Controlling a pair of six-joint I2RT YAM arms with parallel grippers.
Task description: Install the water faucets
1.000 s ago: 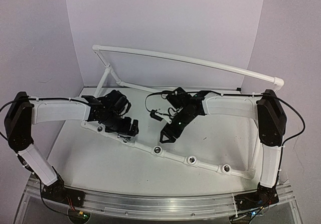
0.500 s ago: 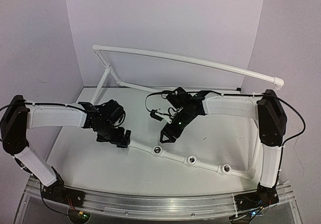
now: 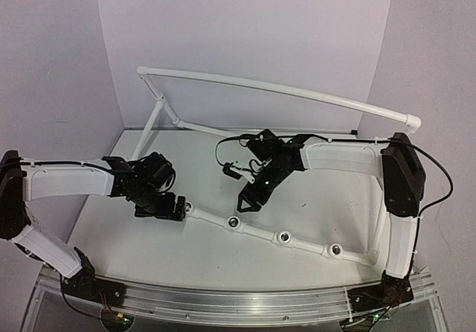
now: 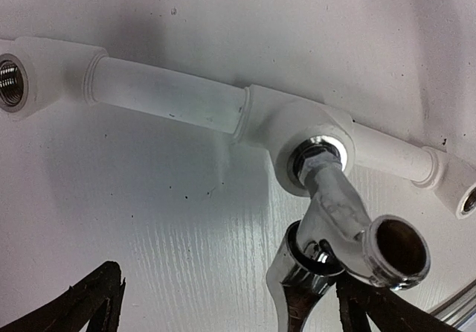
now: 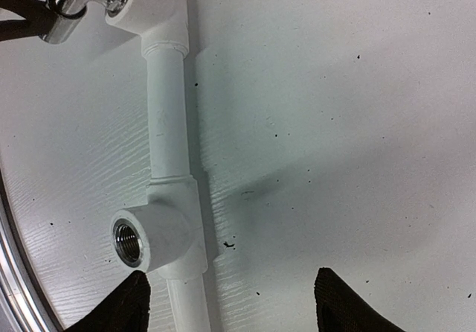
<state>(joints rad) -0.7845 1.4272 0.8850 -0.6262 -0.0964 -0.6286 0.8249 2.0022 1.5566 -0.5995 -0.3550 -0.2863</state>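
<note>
One water faucet (image 4: 335,213) sits screwed into the white pipe frame (image 4: 171,97); your left end effector (image 4: 230,313) gapes wide beside it, empty. Your right end effector (image 5: 234,302) (partly open, holding nothing) hovers by a bare socket (image 5: 128,240). Next, I'd judge, you fetch another faucet.

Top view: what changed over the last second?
The left gripper drew back left and toward the near edge along the pipe, jaws open, holding nothing. The faucet sits in its socket in front of the gripper. The right gripper and the pipe stayed put.
</note>
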